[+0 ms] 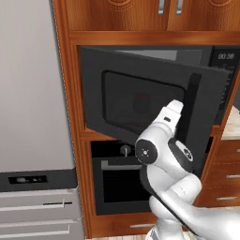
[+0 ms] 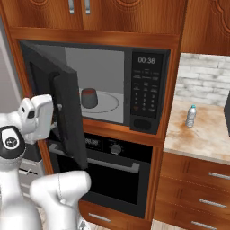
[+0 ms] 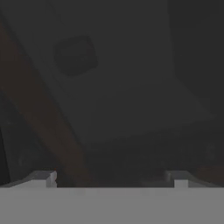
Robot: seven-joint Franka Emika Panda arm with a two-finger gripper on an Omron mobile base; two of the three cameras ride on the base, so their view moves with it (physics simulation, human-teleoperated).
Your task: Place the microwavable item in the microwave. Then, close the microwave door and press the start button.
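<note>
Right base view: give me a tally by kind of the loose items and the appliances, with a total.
Mugs: 1, the mug on the turntable inside the microwave
Bottles: 1, the water bottle on the counter
Microwaves: 1
Ovens: 1, the oven below the microwave
Total: 4

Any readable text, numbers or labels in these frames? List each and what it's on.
"00:38": white clock digits at the top of the microwave keypad panel.
Keypad button labels below the clock: too small to read.
Oven display strip: faint digits, blurred, unreadable.
Water bottle on the counter: no legible label.
</note>
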